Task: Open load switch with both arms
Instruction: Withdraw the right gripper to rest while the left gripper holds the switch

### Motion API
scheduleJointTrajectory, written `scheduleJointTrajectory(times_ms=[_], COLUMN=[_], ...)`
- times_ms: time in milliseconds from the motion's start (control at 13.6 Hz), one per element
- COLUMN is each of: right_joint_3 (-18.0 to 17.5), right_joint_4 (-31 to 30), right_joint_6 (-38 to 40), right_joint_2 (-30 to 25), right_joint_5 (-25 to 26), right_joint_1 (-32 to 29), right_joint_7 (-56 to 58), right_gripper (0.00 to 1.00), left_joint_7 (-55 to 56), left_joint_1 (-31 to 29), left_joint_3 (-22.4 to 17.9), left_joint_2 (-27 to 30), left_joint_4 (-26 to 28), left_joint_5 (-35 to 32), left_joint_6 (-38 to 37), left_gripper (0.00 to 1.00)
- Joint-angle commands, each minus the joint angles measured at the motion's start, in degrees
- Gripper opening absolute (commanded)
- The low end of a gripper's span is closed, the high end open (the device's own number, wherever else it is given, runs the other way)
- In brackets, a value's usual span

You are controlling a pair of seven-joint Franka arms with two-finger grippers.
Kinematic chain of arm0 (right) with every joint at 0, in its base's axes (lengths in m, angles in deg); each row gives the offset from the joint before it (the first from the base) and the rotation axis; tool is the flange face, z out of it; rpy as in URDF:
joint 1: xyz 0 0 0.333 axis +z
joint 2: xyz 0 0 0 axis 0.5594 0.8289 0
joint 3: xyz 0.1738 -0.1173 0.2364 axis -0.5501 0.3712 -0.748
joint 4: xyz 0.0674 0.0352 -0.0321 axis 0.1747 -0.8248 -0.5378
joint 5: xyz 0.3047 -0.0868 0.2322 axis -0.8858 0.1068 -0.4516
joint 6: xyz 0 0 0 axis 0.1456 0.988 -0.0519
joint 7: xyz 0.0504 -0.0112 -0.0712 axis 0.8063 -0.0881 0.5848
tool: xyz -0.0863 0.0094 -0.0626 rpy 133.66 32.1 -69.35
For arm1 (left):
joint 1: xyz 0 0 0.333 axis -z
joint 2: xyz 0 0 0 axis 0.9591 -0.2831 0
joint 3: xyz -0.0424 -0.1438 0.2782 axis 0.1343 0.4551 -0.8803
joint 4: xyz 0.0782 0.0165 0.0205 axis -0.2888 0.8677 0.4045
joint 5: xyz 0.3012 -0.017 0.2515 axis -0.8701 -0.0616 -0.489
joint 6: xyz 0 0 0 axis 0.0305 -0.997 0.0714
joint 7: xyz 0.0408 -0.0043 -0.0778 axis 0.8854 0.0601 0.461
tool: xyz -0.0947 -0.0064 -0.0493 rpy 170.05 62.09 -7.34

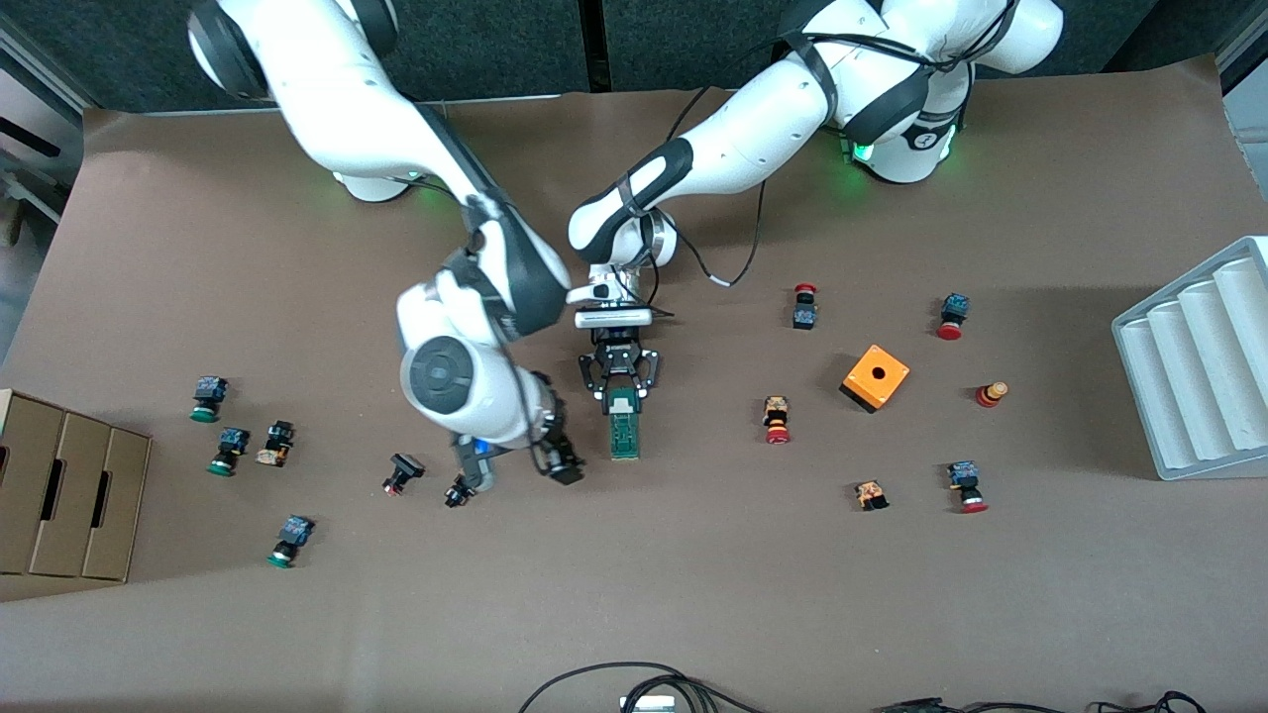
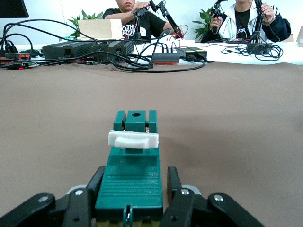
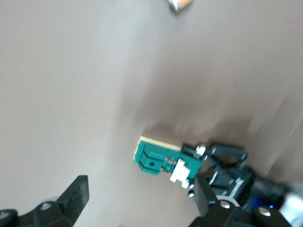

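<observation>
The load switch [image 1: 624, 433] is a narrow dark-green block lying flat mid-table. My left gripper [image 1: 621, 388] is shut on its end farther from the front camera. In the left wrist view the green body [image 2: 132, 177] sits between the black fingers [image 2: 173, 189], and its white piece [image 2: 133, 139] lies across it toward the free end. My right gripper [image 1: 520, 468] hangs open over bare table beside the switch, toward the right arm's end, holding nothing. The right wrist view shows the load switch [image 3: 155, 159] ahead of its spread fingers [image 3: 78, 193].
Small push buttons lie scattered; two [image 1: 402, 472] [image 1: 458, 491] are close beside the right gripper. An orange cube [image 1: 875, 377] with a hole sits toward the left arm's end, near a white ridged tray [image 1: 1199, 366]. A tan drawer cabinet stands at the right arm's end.
</observation>
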Motion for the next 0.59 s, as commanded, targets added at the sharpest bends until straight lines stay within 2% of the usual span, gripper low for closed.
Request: scheduleJointTrajectory(times_ms=[0,74,148,295,516], right_joint_3=[-0.34,-0.42,-0.69,-2.17,-7.88], right_joint_4=[-2.00,-2.62,-3.93,-12.33,-24.13], right_joint_6=[5.53,8.34,10.28,11.09,11.70], right_joint_2=[-5.80,-8.00,-10.72,-20.01,-33.21], right_joint_5=[1.73,2.08,2.69,3.31,8.65], right_joint_1=[-3.63,-5.65,-7.58,-12.76,-22.52], right_joint_7=[10.67,14.71,19.62,30.86,47.57], right_gripper=[0.99,0.99,0.99,0.99,0.99], left_joint_7=[0.39,0.48,0.48,0.39,-0.39], left_joint_1=[1.33,1.33,1.33,1.33,1.24], left_joint_3=[-0.25,-0.25,-0.25,-0.25,-0.16], left_joint_2=[-1.00,-0.92,-0.74,-0.21,0.66], left_joint_4=[-2.06,-2.06,-2.06,-1.80,-1.63], left_joint_5=[0.24,0.07,0.06,0.24,1.90], left_joint_6=[-0.25,-0.25,-0.33,-0.33,-0.25], left_gripper=[0.65,0.97,1.00,1.00,1.00])
